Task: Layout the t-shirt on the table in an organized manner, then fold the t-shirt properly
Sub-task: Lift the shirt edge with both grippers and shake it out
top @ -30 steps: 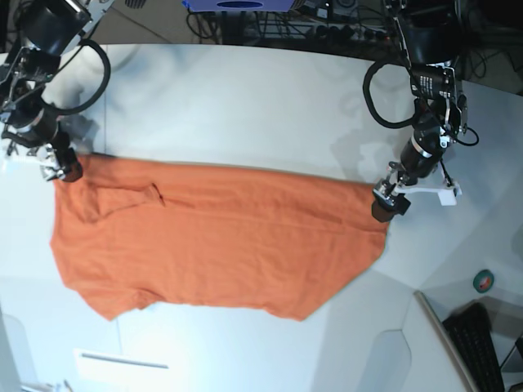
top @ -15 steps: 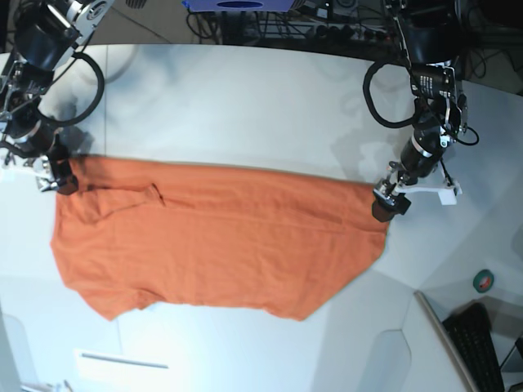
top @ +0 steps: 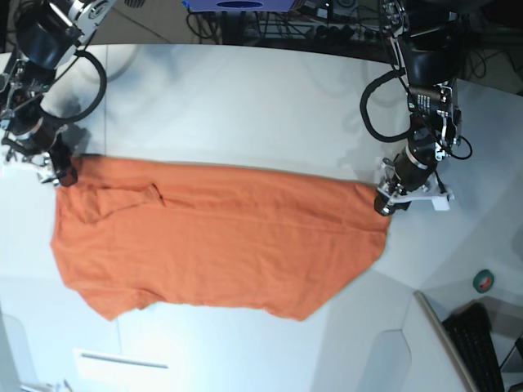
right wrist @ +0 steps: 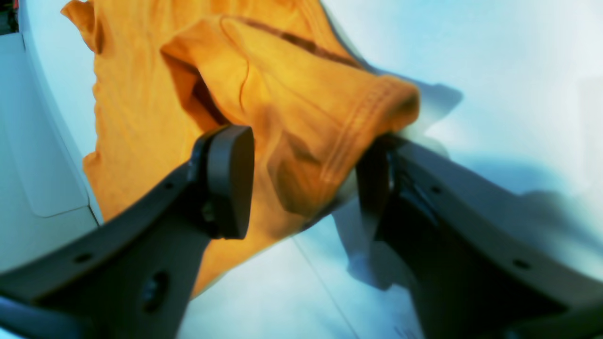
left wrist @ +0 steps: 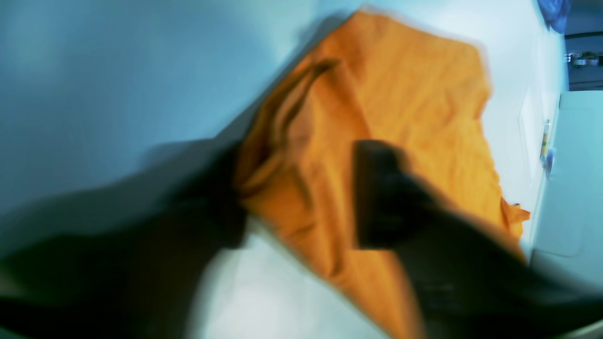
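Shirt (top: 212, 241) spread mid-worktop (top: 245, 98), far half bare, right claw (right wrist: 306, 179) part open around sleeve hem, left claw (left wrist: 301, 197) blurred astride corner, grip unclear

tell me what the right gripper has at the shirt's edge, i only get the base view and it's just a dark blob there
Observer: In the right wrist view the right gripper has its jaws apart. A stitched sleeve hem of the t-shirt is bunched between them, not pinched.
Operator: is that hem flat on the table
Observer: No, it humps up off the table and casts a shadow on it.
Operator: and the left one
Observer: The left wrist view is blurred. The left gripper straddles an orange corner, but I cannot tell whether it is clamped.
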You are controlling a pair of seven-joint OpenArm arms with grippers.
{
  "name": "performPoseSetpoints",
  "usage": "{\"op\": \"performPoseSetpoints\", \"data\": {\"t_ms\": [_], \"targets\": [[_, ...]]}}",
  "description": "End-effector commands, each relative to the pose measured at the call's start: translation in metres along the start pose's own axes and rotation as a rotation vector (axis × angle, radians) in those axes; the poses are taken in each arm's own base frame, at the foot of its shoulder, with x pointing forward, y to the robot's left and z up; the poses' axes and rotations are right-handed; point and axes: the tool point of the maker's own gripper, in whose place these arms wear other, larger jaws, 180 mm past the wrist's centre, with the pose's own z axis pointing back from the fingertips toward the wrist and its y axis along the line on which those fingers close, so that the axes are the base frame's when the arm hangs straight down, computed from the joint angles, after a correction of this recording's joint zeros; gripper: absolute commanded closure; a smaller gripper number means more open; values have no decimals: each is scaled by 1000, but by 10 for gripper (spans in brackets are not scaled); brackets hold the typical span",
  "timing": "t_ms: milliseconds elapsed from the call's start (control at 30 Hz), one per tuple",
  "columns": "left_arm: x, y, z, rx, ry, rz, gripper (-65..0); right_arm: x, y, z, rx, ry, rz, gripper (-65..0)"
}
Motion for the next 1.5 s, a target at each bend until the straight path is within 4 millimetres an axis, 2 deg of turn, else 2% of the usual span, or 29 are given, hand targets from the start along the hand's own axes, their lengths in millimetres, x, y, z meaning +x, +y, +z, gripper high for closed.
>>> {"op": "performPoseSetpoints", "data": {"t_ms": [0,33,67,100,133,333,400,567,700,800,900,1000,1267,1467], "targets": [[0,-9,-3,-8,21,-32,-53,-14,-13,0,-56,61,-4,-263],[-6,-13,-5,-14,40,-54,0,-14,-13,0,-56,60,-4,-203],[-10,-17,-6,-21,52,-70,0,-13,-12,0,-55,59,-4,-129],[-14,-21,-7,-28,63,-86,0,-13,-11,0,-54,58,-4,-29],[-16,-22,-7,-31,71,-98,0,-13,-11,0,-52,58,-4,0],[-18,-25,-1,-43,68,-122,0,-7,-8,3,-49,61,12,0],[-5,-31,8,-64,30,-160,0,0,-3,12,-44,49,50,0],[21,-62,27,-138,-49,-242,0,20,21,32,-27,22,114,0],[28,-80,33,-154,-23,-259,0,37,37,41,-50,6,49,0],[48,-108,33,-162,-45,-251,0,53,63,41,-14,-9,47,0],[68,-138,30,-200,-63,-251,0,78,90,44,28,-25,60,0],[90,-169,27,-246,-92,-254,0,105,116,48,53,-64,-1,0],[128,-278,11,-372,-106,-342,0,170,215,51,169,-109,64,0],[172,-358,14,-440,-145,-360,0,238,260,63,234,-198,8,0]]}}
